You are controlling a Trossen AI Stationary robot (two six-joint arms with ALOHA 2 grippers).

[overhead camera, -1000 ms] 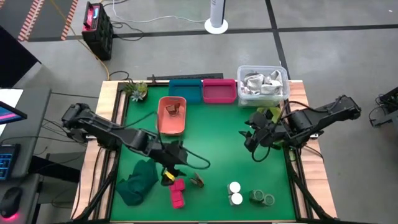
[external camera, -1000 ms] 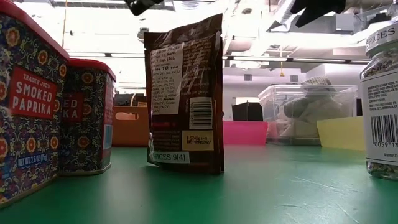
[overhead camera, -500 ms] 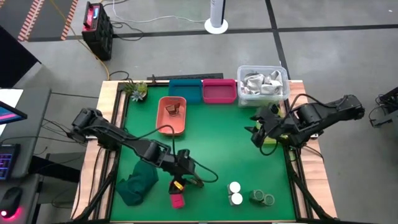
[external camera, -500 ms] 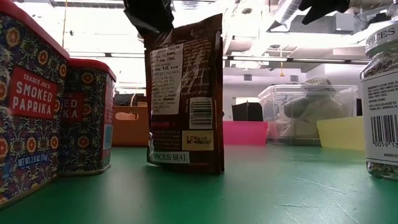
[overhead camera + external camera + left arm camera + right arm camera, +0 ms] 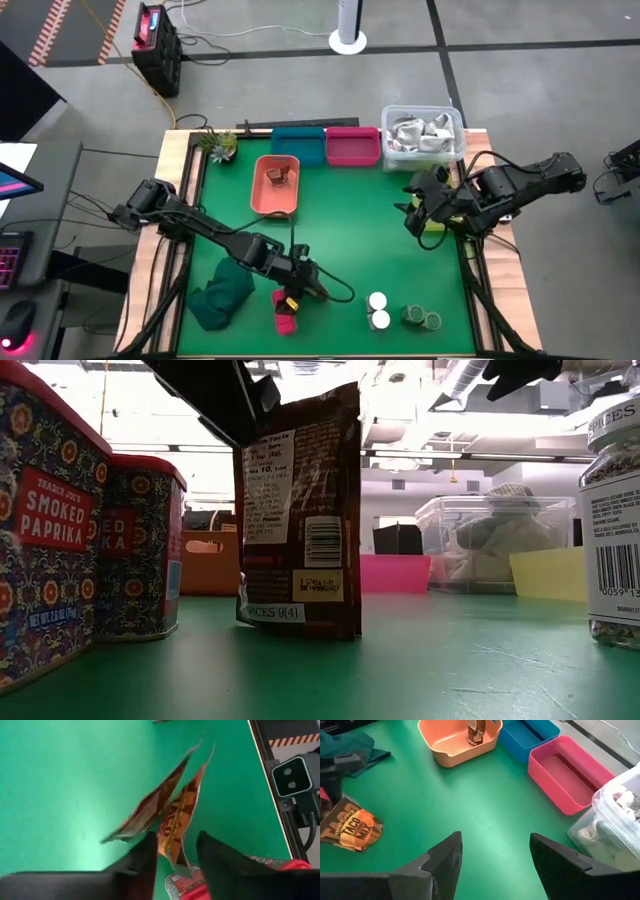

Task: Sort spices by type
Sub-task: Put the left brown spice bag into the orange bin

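A reddish-brown spice packet (image 5: 318,291) stands upright on its bottom edge on the green mat, tall in the low view (image 5: 297,510). My left gripper (image 5: 299,285) is open over it, one finger on each side of the packet's upper edge (image 5: 172,842). Two magenta paprika boxes (image 5: 285,312) stand beside it, partly hidden by the gripper. Two white-topped jars (image 5: 378,310) and two greenish jars (image 5: 422,319) stand near the near edge. A second brown packet (image 5: 281,177) sits in the orange bin (image 5: 262,190). My right gripper (image 5: 414,216) hovers open at the right side. My left gripper comes from above, slanting toward the near edge, with its fingers (image 5: 145,852) either side of the packet's upper edge (image 5: 170,837). Whether they touch it I cannot tell. The packet stands on the mat.
A dark green cloth (image 5: 222,290) lies near the left arm. A teal bin (image 5: 298,145), a pink bin (image 5: 352,147) and a clear container (image 5: 390,140) of crumpled grey-white cloths line the far edge. A small plant (image 5: 218,143) sits at the far left corner. Open mat in the middle.
My left gripper has moved toward the near edge and rightward, coming down from beside the cloth to the top of the standing packet, covering part of the magenta boxes. My right gripper drew slightly toward the far right, then held still.
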